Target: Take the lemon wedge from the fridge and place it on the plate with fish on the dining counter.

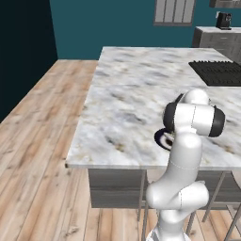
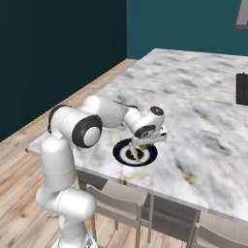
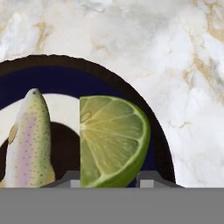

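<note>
Gripper (image 2: 141, 144) clamped on the lemon wedge (image 3: 111, 140), hanging just above the plate (image 2: 121, 154) near the close edge of the dining counter (image 1: 132, 94). Hand view: wedge sits between the two finger tips, cut face toward the camera, green-yellow rind curving on the right. Plate's navy rim and white ring lie right beneath it. Fish (image 3: 28, 140), speckled and pale, lies on the plate just left of the wedge in that view; can't tell if wedge and fish touch.

Right base view: arm reaches forward and bends down over the plate, wedge a small green speck under the hand. Left base view: arm blocks most of the plate, only a sliver of rim shows beside the elbow. Black ridged cooktop (image 1: 216, 73) sits far right on the counter, well apart from the plate. Chairs (image 2: 116, 206) tucked under the near edge.

Progress, judged: fetch and carry are done, wedge is over the target. Left: lower slightly, open the fingers, let the wedge land on the plate beside the fish, then pull the hand clear.
</note>
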